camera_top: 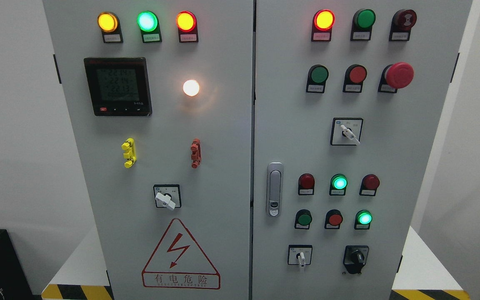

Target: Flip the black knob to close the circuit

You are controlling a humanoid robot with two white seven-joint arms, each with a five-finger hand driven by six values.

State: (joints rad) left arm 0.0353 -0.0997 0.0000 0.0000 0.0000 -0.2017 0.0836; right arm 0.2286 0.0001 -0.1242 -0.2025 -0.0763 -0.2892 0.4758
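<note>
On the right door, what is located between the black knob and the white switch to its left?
Nothing: in the head view, only bare grey panel lies between the black knob and the white switch.

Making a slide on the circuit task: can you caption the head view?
Head view: black knob at the cabinet's lower right, untouched; no robot hand in view.

Grey two-door cabinet (pixel 231 166) — black knob (pixel 356 257) low on its right door, lamps above.
</note>
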